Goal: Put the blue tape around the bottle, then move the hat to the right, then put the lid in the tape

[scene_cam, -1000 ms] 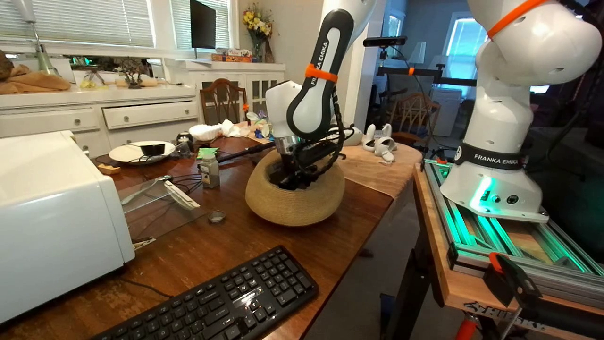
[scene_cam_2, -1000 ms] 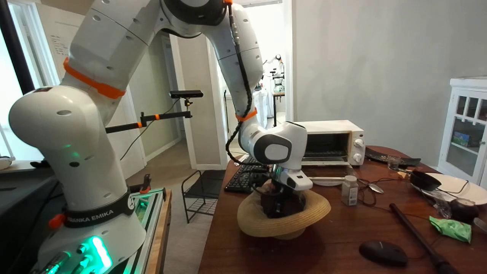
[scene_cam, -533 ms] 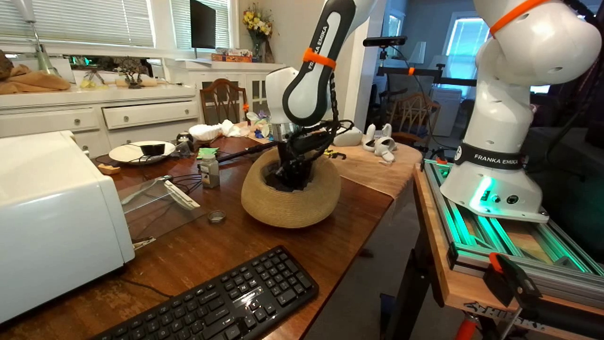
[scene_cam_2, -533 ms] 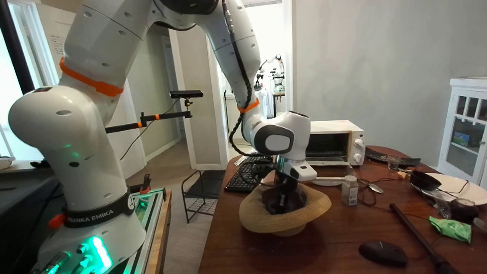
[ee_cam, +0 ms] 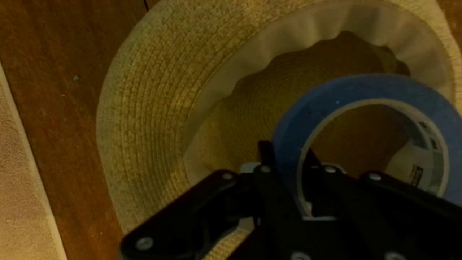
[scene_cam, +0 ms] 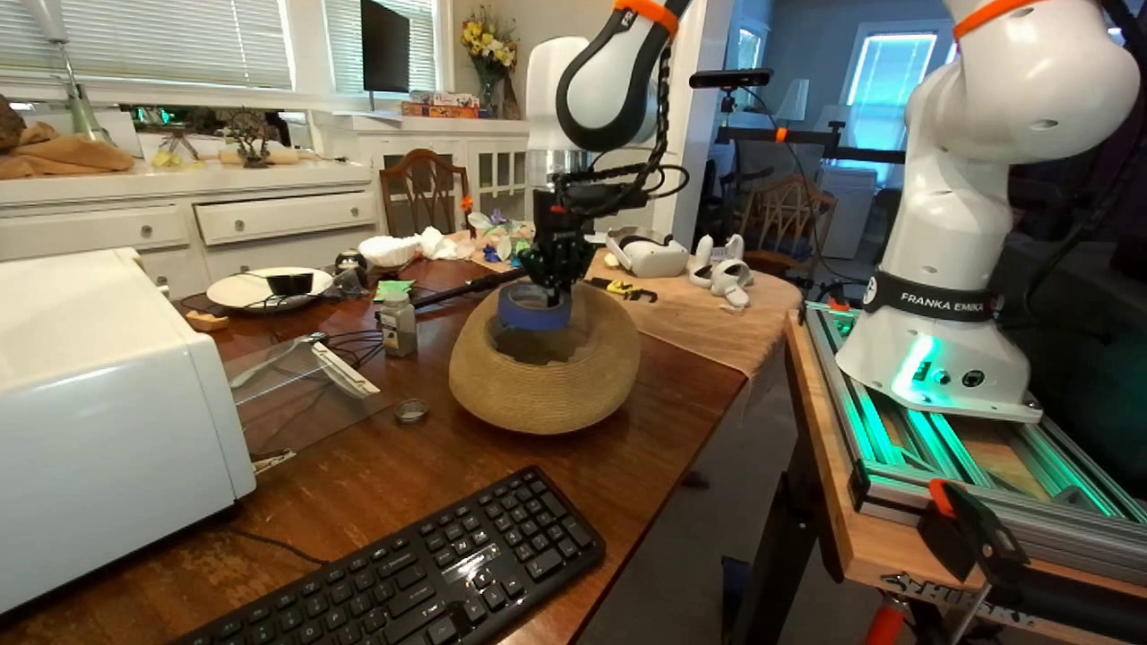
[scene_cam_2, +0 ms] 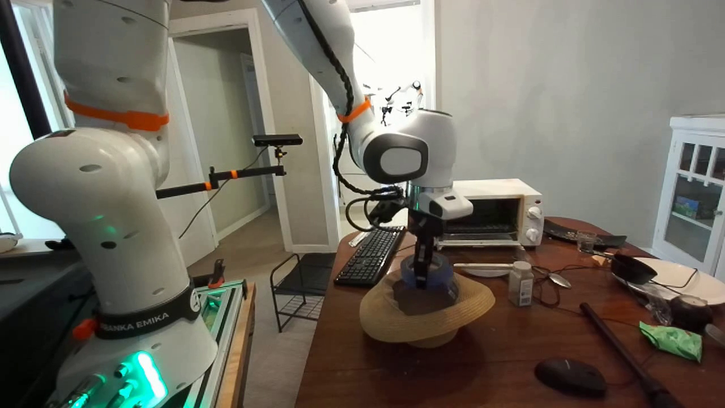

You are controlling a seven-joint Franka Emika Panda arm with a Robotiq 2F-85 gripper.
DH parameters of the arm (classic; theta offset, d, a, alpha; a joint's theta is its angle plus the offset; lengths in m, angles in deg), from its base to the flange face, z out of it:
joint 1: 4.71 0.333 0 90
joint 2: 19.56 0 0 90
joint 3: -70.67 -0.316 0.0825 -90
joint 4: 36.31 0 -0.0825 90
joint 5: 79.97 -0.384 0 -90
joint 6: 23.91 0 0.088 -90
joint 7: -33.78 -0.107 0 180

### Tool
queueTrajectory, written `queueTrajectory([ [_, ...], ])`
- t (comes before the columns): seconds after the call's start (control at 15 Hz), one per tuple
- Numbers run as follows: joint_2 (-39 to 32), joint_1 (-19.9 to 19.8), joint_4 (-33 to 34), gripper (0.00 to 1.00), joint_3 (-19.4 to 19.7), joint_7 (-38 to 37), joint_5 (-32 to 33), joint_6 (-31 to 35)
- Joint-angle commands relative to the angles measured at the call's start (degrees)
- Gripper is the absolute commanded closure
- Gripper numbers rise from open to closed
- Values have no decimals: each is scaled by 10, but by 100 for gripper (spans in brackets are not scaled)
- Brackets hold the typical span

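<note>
The straw hat (scene_cam: pixel 547 394) rests crown down on the table, its opening facing up; it also shows in an exterior view (scene_cam_2: pixel 391 326) and in the wrist view (ee_cam: pixel 144 119). My gripper (scene_cam: pixel 557 297) is shut on the wall of the blue tape (scene_cam: pixel 531 315), one finger inside the ring and one outside. The tape (ee_cam: pixel 368 86) is held at the hat's opening, roughly level with its upper edge. The clear bottle (scene_cam: pixel 398 327) stands upright beside the hat, apart from it, and shows in an exterior view (scene_cam_2: pixel 520 285). A small round clear piece, perhaps the lid (scene_cam: pixel 411 411), lies on the table.
A black keyboard (scene_cam: pixel 448 564) and a white toaster oven (scene_cam: pixel 107 412) with its glass door down stand near the hat. A white plate (scene_cam: pixel 242 291) with a black pan, a mouse (scene_cam_2: pixel 570 377), a dark rod (scene_cam_2: pixel 617 351) and a green packet (scene_cam_2: pixel 671 341) are on the table.
My gripper has risen from deep inside the hat, bringing the blue tape up into sight. The hat has shifted slightly on the table. The bottle has not moved.
</note>
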Motion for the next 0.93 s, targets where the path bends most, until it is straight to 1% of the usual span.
queueTrajectory([
  [0.0, 113, -8, -18, 95, 4, -9, 19, -91],
  [0.07, 132, -11, -9, 95, 9, -34, 44, -125],
  [0.13, 149, -20, 3, 95, 10, -53, 56, -164],
  [0.27, 172, -42, 22, 95, 7, -78, 66, -224],
  [0.4, 180, -66, 35, 95, 8, -98, 66, -262],
  [0.67, 178, -109, 57, 95, 23, -132, 54, -301],
  [0.73, 192, -115, 51, 95, 24, -129, 60, -303],
  [0.8, 179, -112, 47, 95, 19, -113, 58, -280],
  [0.87, 179, -117, 48, 80, 21, -111, 58, -281],
])
